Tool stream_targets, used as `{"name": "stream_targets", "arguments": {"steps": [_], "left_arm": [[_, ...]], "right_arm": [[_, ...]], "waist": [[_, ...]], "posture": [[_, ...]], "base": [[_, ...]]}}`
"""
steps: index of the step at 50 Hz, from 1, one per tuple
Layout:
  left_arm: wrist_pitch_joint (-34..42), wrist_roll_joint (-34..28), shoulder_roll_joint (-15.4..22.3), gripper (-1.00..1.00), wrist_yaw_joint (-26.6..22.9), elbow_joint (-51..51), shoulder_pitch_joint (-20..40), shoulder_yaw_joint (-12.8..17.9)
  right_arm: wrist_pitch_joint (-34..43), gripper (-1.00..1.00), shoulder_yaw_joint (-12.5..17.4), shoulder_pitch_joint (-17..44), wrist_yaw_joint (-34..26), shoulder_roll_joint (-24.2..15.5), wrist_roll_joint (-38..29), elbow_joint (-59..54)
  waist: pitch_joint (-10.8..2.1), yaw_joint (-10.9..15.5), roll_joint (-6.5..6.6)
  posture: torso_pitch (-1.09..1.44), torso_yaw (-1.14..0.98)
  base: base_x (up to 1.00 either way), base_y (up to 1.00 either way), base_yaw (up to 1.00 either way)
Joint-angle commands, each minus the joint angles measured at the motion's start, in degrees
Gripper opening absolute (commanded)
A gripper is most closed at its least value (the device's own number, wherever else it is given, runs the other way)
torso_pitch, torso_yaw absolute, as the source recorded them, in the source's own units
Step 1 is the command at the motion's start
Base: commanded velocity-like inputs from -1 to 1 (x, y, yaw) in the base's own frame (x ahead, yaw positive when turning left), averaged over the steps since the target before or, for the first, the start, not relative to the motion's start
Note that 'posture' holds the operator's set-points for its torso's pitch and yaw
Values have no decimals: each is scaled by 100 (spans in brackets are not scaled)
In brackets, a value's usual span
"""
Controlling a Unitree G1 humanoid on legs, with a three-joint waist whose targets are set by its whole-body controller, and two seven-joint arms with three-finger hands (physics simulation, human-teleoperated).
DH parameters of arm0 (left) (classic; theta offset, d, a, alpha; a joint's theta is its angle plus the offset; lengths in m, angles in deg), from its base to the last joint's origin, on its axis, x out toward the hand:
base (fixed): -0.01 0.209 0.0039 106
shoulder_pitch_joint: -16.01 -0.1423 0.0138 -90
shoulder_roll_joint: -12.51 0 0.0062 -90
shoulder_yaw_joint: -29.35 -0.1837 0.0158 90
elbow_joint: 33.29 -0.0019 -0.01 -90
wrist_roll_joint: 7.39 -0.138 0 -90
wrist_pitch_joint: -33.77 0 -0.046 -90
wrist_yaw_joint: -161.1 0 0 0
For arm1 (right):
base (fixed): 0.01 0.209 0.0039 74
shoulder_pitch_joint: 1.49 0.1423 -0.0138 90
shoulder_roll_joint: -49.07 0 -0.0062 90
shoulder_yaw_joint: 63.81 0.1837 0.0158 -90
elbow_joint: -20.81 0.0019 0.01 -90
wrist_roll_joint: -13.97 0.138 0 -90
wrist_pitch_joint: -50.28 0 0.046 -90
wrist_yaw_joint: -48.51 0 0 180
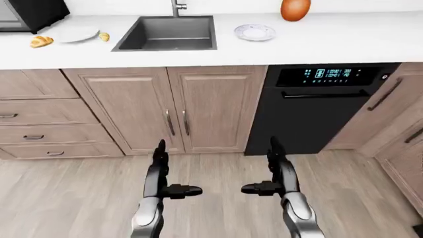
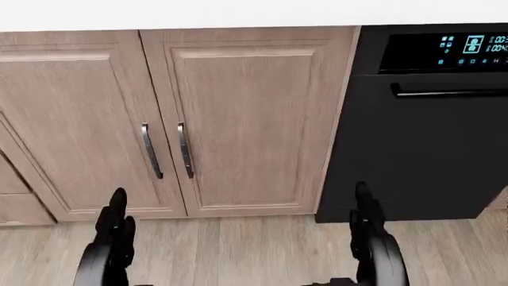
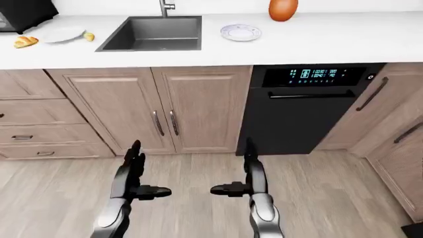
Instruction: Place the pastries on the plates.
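We see our left robot hand [image 1: 160,168] and right robot hand [image 1: 276,166] raised side by side over the wood floor [image 1: 73,193], fingers spread apart and holding nothing, thumbs pointing toward each other across the gap between them.

Everything for the task lies well above both robot hands in the left-eye view, on the white desk [image 1: 343,42]. Up and to the left of the left robot hand, a croissant [image 1: 41,41] sits near the desk's left end, just beside a plain white plate [image 1: 77,33]. A smaller pastry [image 1: 104,36] rests at that plate's right edge, whether touching it we cannot tell. Both pastries are off the plate. A second plate [image 1: 254,32], patterned, stands above the right robot hand, just right of the sink [image 1: 168,33]. An orange round thing [image 1: 295,9] stands beyond it, up and to the right.

Straight above the left robot hand are two cabinet doors [image 1: 175,106] with handles at their meeting edge. Above the right robot hand is a black dishwasher [image 1: 317,106] with a lit display. Drawers [image 1: 46,124] are to the far left, and a dark microwave [image 1: 30,12] stands at the top left corner.
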Motion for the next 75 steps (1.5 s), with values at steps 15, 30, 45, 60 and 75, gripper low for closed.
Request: {"name": "stream_targets", "arguments": {"steps": [15, 30, 45, 60, 75], "left_arm": [[2588, 12, 630, 100, -154, 2360, 2026, 545], [3583, 587, 1198, 100, 167, 2900, 2999, 927], [3897, 775, 1373, 100, 395, 3543, 2792, 1186], [4055, 865, 1551, 100, 500, 3725, 2787, 1403], [4049, 798, 1552, 100, 439, 3715, 2738, 1356]], "right_arm": [[3727, 100, 370, 2346, 16, -556, 40, 3442], [4483, 100, 577, 3441, 438, -965, 701, 4049], [4310, 100, 427, 3473, 376, -855, 446, 4040], [4561, 100, 426, 3521, 387, -803, 361, 4213], [4591, 100, 384, 3561, 643, -819, 654, 4149]], "waist": [[-522, 78, -21], [-222, -194, 151], [-228, 102, -29], [-456, 5, 381], [-411, 122, -206]], "posture": [[0, 0], [0, 0], [0, 0], [0, 0], [0, 0]], "base": [[0, 0, 0], [17, 32, 0], [42, 48, 0], [44, 52, 0], [0, 54, 0]]}}
